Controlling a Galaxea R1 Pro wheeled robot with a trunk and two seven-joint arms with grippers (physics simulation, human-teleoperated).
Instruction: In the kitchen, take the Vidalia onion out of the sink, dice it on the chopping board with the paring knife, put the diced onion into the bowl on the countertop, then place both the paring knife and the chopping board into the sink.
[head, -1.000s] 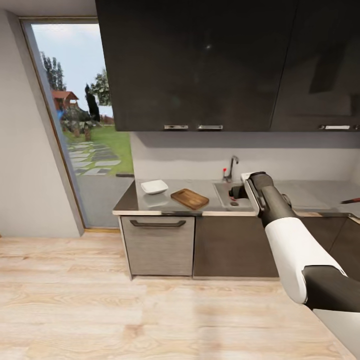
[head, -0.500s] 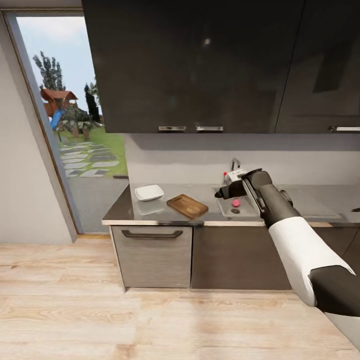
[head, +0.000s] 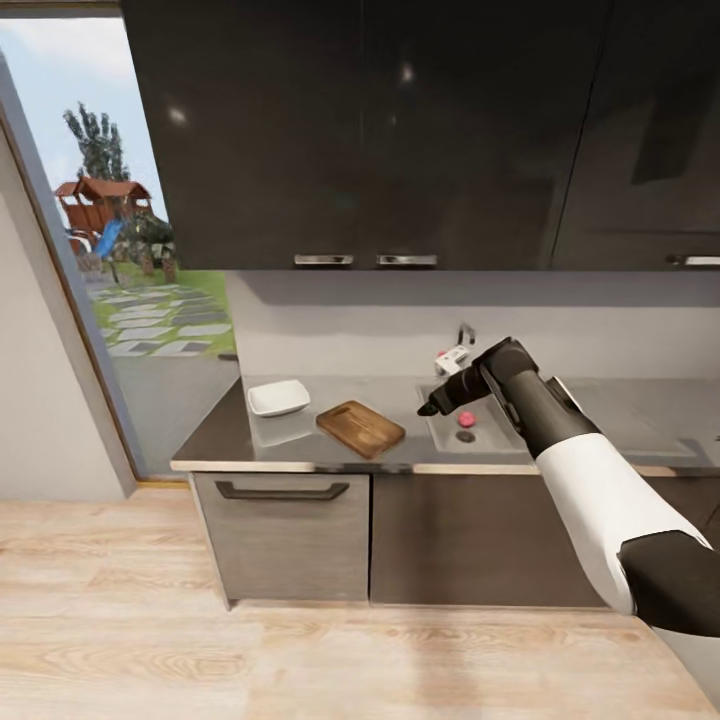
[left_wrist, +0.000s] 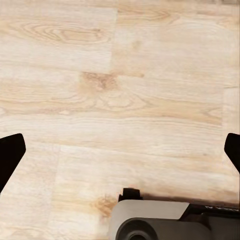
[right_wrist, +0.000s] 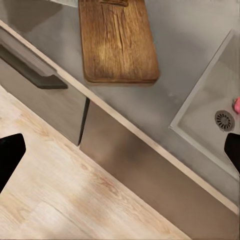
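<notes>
The Vidalia onion (head: 466, 419), a small pink-red ball, lies in the grey sink (head: 492, 437) beside the round drain (head: 465, 436). In the right wrist view its edge (right_wrist: 237, 105) shows by the drain (right_wrist: 224, 120). Left of the sink, the brown chopping board (head: 360, 428) (right_wrist: 117, 40) lies on the dark countertop (head: 220, 435). The white bowl (head: 278, 397) sits further left. My right gripper (head: 430, 405) (right_wrist: 120, 152) hovers open and empty over the sink's left rim, to the left of the onion. My left gripper (left_wrist: 120, 152) is open over the floor. The paring knife is out of view.
Dark wall cabinets (head: 400, 130) hang above the counter, and the tap (head: 462, 335) stands behind my right arm. Below are a drawer with a dark handle (head: 282, 490) (right_wrist: 30, 70) and cabinet fronts. A glass door (head: 110, 270) is at the left. Light wood floor (head: 300, 660) lies before the counter.
The head view has shifted as the robot came closer to the counter. My right gripper has swung left and down from over the basin, uncovering the onion.
</notes>
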